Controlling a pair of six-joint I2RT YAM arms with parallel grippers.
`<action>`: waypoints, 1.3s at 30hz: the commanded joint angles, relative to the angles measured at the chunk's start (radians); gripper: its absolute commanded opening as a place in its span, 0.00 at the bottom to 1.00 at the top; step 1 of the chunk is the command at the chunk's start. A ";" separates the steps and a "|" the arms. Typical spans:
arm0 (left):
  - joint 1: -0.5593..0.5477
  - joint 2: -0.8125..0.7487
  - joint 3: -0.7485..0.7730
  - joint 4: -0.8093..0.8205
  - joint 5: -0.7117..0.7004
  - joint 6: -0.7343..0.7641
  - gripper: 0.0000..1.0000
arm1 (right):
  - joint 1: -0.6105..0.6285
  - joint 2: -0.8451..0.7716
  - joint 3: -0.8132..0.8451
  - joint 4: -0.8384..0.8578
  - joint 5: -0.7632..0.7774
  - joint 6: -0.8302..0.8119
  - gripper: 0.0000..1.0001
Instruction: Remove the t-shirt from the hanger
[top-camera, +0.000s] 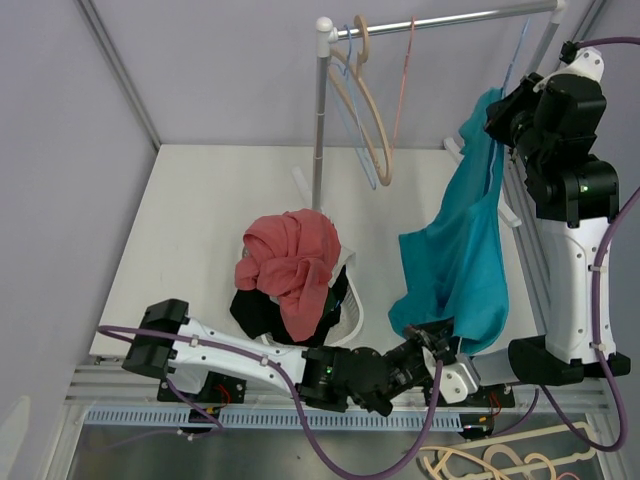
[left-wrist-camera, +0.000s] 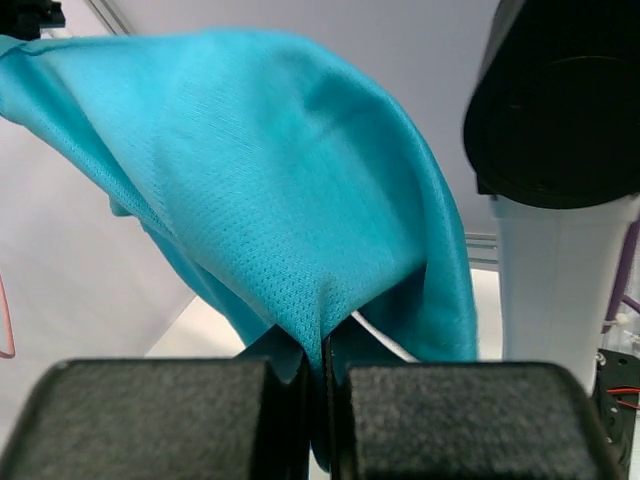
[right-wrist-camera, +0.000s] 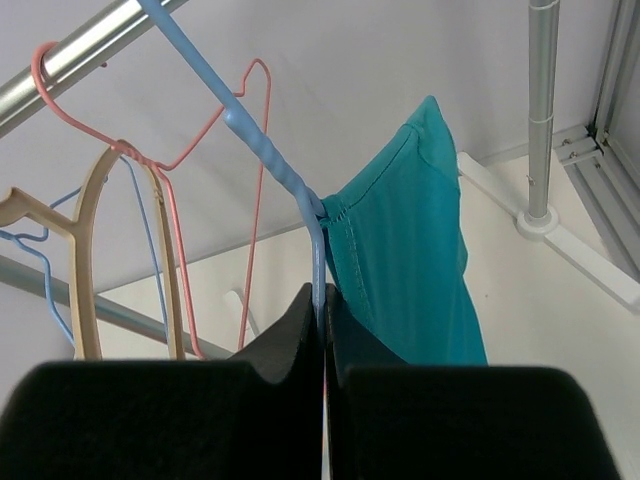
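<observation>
**T-shirt** (top-camera: 458, 240): teal, hanging at the right end of the rail (top-camera: 450, 20). Collar on the blue hanger (right-wrist-camera: 268, 158), hem drawn down and forward.

**Left gripper** (left-wrist-camera: 322, 352): jaws pinched tight on a fold of hem.

**Right gripper** (right-wrist-camera: 322, 305): jaws closed on the hanger wire, just beside the collar.

**Risks:**
- The thin pinch of hem may slip under a pull.
- The collar may catch on a hanger shoulder and stretch.
- A hard tug may twist the wire out of the right jaws or drag the hook along the rail.

**Unclear:**
- One hanger arm is hidden inside the shirt.
- Cannot tell whether the right jaws also nip cloth.
- The hook's seat on the rail is hard to make out.
</observation>
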 joint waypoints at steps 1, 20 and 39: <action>-0.073 0.002 -0.025 0.061 0.019 -0.026 0.01 | -0.003 0.024 0.069 0.159 0.052 -0.028 0.00; 0.169 -0.070 -0.181 -0.058 0.242 -0.497 0.01 | -0.017 0.071 0.272 0.015 -0.139 -0.003 0.00; 0.603 0.380 0.728 -0.881 0.706 -0.982 0.01 | -0.017 -0.184 0.097 -0.169 -0.393 -0.002 0.00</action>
